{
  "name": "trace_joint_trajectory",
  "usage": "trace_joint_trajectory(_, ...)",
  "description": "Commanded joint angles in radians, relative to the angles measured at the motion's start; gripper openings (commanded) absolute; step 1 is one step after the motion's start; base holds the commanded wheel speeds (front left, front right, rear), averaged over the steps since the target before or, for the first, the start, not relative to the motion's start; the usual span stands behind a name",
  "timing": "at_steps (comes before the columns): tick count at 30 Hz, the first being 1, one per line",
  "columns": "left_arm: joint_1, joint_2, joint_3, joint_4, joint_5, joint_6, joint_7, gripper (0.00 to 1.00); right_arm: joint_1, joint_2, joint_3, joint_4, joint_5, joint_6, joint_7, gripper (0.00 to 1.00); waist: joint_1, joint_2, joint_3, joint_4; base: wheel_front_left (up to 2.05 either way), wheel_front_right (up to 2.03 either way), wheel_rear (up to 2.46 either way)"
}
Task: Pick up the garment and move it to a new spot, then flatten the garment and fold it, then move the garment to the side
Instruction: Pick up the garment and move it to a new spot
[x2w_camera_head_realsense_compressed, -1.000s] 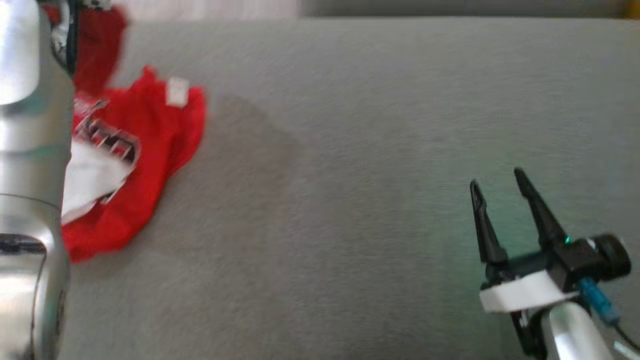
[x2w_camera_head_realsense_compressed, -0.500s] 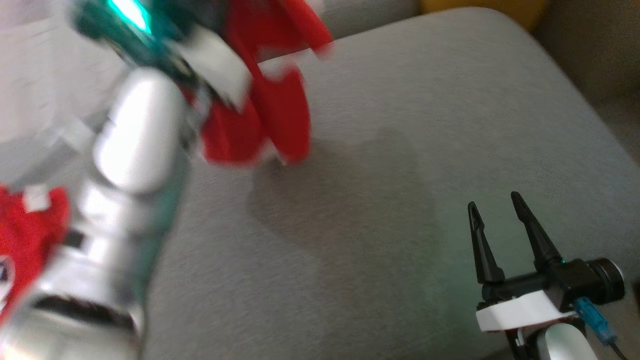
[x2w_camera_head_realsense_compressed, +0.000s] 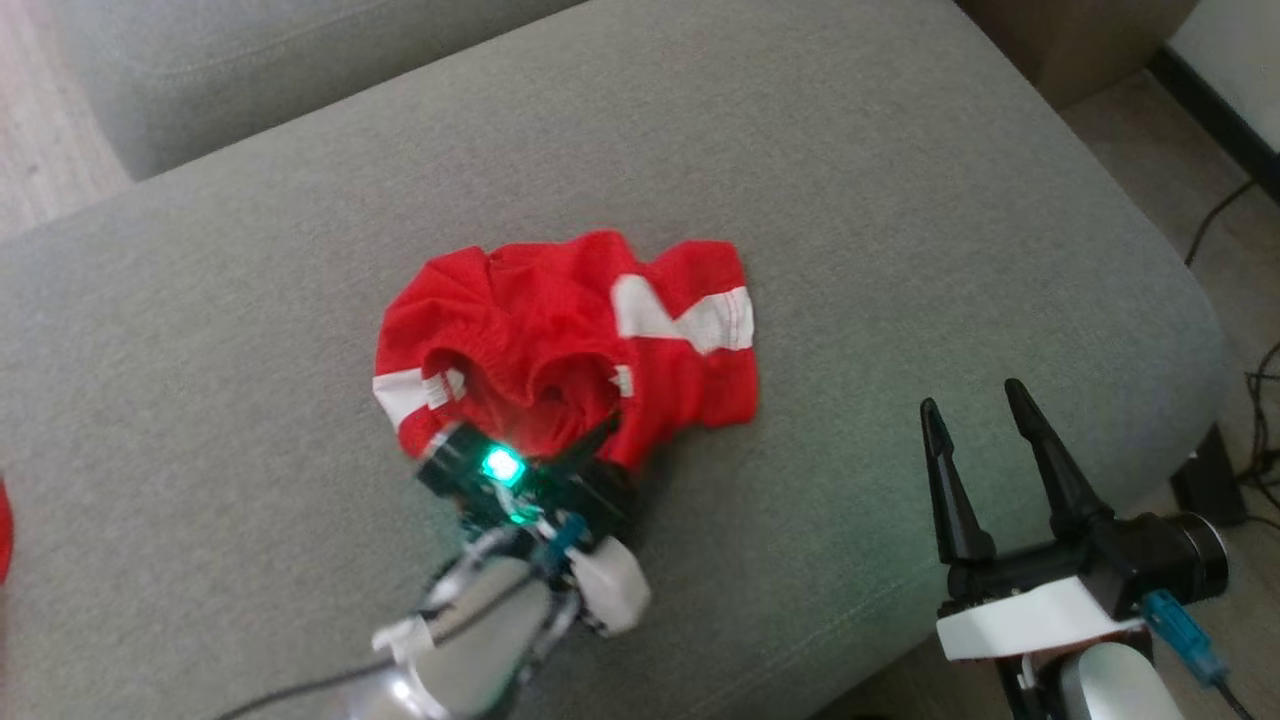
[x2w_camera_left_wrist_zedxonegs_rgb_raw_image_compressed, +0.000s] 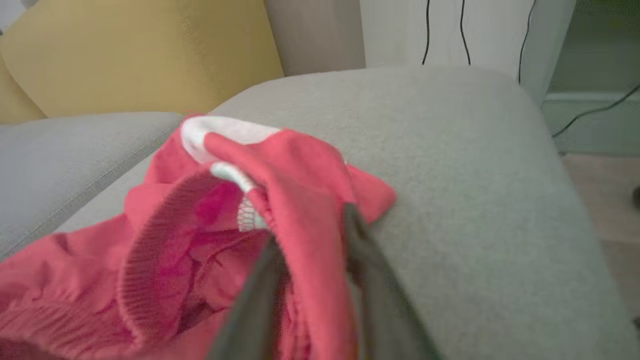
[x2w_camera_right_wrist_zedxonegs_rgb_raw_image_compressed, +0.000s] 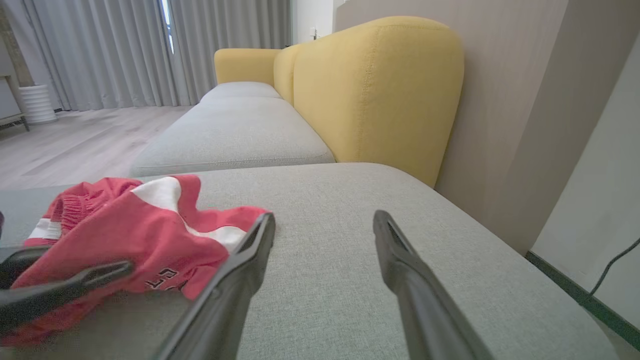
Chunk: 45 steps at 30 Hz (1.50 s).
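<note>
Grey woven sofa cushion (x2w_camera_head_realsense_compressed: 900, 200) spreads out below me and carries everything I am working on. Nearest to me, at the cushion's front edge on my right, my right pincer (x2w_camera_head_realsense_compressed: 972, 400) hangs with its two dark fingers spread wide and nothing between them; along its own view the right pincer (x2w_camera_right_wrist_zedxonegs_rgb_raw_image_compressed: 325, 220) points over bare grey fabric, well apart from the cloth.

A little farther in and to my left, my left pincer (x2w_camera_head_realsense_compressed: 570, 430) reaches into the near edge of the red garment (x2w_camera_head_realsense_compressed: 560, 320), a green light glowing on its body. From that wrist, the left pincer (x2w_camera_left_wrist_zedxonegs_rgb_raw_image_compressed: 310, 230) has its fingers parted, with a fold of red cloth standing between them.

Beyond it, the garment lies crumpled near the middle of the cushion, its ribbed band gaping open towards me and white stripes showing on its left and right sides. Dark lettering shows on its near side in the right wrist view, too little of it to read.

Farther off, a second grey cushion (x2w_camera_right_wrist_zedxonegs_rgb_raw_image_compressed: 235, 130) continues the seat, backed by a yellow backrest (x2w_camera_right_wrist_zedxonegs_rgb_raw_image_compressed: 380, 90). Pale curtains (x2w_camera_right_wrist_zedxonegs_rgb_raw_image_compressed: 100, 50) hang above a wooden floor (x2w_camera_right_wrist_zedxonegs_rgb_raw_image_compressed: 65, 145), and a black cable (x2w_camera_head_realsense_compressed: 1215, 215) trails on the floor past the cushion's right end.
</note>
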Motion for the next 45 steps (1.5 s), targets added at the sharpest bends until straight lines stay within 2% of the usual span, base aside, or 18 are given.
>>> trace_joint_trajectory(1,-0.025,0.003,-0.002,-0.060,-0.033,0.024,-0.017,1.00,-0.036,-0.003,0.020,-0.027,0.003,0.007,-0.003,1.00,-0.0003,-0.0001,-0.011,0.024,0.00,0.00,0.00)
trace_joint_trajectory(4,0.005,0.003,-0.062,-0.121,-0.109,0.080,-0.033,1.00,-0.025,-0.003,0.012,-0.020,-0.005,0.007,-0.003,1.00,-0.0003,-0.0001,-0.043,0.071,0.00,0.00,0.00)
trace_joint_trajectory(6,0.015,0.003,-0.077,-0.138,-0.130,0.098,-0.036,1.00,-0.019,-0.003,0.009,-0.018,-0.007,0.007,-0.003,1.00,-0.0003,-0.0001,-0.056,0.089,0.00,0.00,0.00)
trace_joint_trajectory(12,0.081,0.003,-0.102,-0.222,-0.179,0.212,-0.045,1.00,0.036,-0.003,-0.033,-0.013,-0.014,0.007,-0.003,1.00,-0.0003,-0.0001,-0.150,0.228,0.00,0.00,0.00)
trace_joint_trajectory(15,0.140,0.011,-0.058,-0.304,-0.192,0.250,-0.046,1.00,0.064,-0.003,-0.055,-0.014,-0.018,0.007,-0.003,1.00,-0.0003,-0.0001,-0.179,0.296,0.00,0.00,0.00)
trace_joint_trajectory(18,0.218,0.044,0.022,-0.409,-0.209,0.290,-0.046,1.00,0.081,-0.003,-0.073,-0.013,-0.021,0.007,-0.003,1.00,-0.0003,-0.0001,-0.198,0.345,0.00,0.00,0.00)
trace_joint_trajectory(24,0.385,0.099,0.217,-0.590,-0.201,0.360,-0.046,1.00,0.110,-0.003,-0.113,0.000,-0.016,0.007,-0.003,1.00,-0.0003,-0.0001,-0.227,0.397,0.00,0.00,0.00)
trace_joint_trajectory(27,0.462,0.102,0.289,-0.657,-0.181,0.358,-0.046,1.00,0.129,-0.003,-0.124,0.005,-0.011,0.007,-0.003,1.00,-0.0003,-0.0001,-0.236,0.406,0.00,0.00,0.00)
trace_joint_trajectory(33,0.573,0.079,0.350,-0.670,-0.143,0.292,-0.046,1.00,0.157,-0.003,-0.116,0.018,-0.004,0.007,-0.003,1.00,-0.0003,-0.0001,-0.244,0.407,0.00,0.00,0.00)
trace_joint_trajectory(45,0.590,0.024,0.420,-0.655,-0.079,0.230,-0.046,1.00,0.150,-0.003,-0.096,0.020,0.010,0.007,-0.003,1.00,-0.0003,-0.0001,-0.242,0.402,0.00,0.00,0.00)
